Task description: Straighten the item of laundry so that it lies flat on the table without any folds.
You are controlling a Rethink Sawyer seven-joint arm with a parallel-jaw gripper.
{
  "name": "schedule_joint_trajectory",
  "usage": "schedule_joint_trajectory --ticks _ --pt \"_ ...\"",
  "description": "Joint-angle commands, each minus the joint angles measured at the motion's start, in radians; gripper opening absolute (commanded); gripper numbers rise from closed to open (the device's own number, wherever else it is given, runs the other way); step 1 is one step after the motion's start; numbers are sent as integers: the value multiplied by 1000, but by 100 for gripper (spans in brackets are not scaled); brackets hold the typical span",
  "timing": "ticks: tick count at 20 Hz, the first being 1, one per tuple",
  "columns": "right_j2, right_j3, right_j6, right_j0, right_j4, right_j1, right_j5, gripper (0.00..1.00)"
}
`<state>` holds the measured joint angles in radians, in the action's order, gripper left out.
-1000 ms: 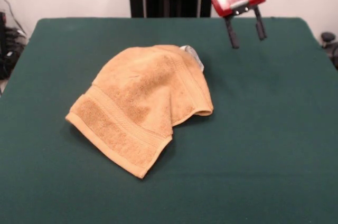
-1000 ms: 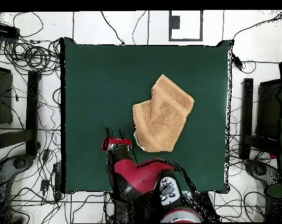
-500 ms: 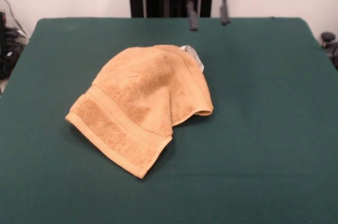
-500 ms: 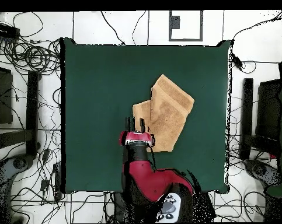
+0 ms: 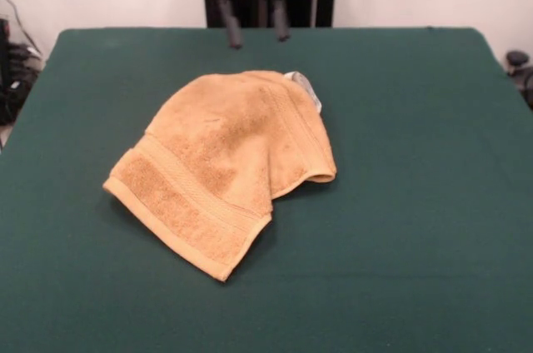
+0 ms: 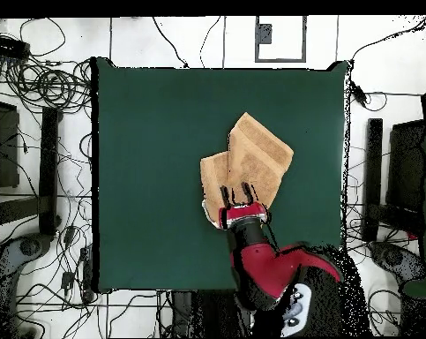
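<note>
The item of laundry [image 5: 225,157] is a golden-tan terry towel lying crumpled and folded over itself near the middle of the dark green table [image 5: 416,220]. One banded corner points toward the front edge, and a small white tag [image 5: 305,87] sticks out at its far side. From overhead the towel [image 6: 256,159] sits right of the table's [image 6: 145,159] centre. My gripper [image 5: 257,32] hangs open and empty above the towel's far edge. In the overhead view the gripper [image 6: 237,192] hovers over the towel's edge nearest the robot.
Green felt surrounds the towel on every side, widest on the left in the overhead view. Tangled cables [image 6: 40,84] and dark stands [image 6: 373,177] lie on the floor beyond the table's edges.
The gripper has swept sideways along the far side of the table, from beside the towel to above its far edge, staying open. The towel has not moved.
</note>
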<state>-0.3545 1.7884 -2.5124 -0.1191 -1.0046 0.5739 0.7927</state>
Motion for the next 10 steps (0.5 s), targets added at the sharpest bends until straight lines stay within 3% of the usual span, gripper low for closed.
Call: schedule_joint_trajectory --ticks 1,10 --pt "151 -108 -5 -59 -51 -160 12 100" --pt "153 -109 267 -115 59 -280 252 100"
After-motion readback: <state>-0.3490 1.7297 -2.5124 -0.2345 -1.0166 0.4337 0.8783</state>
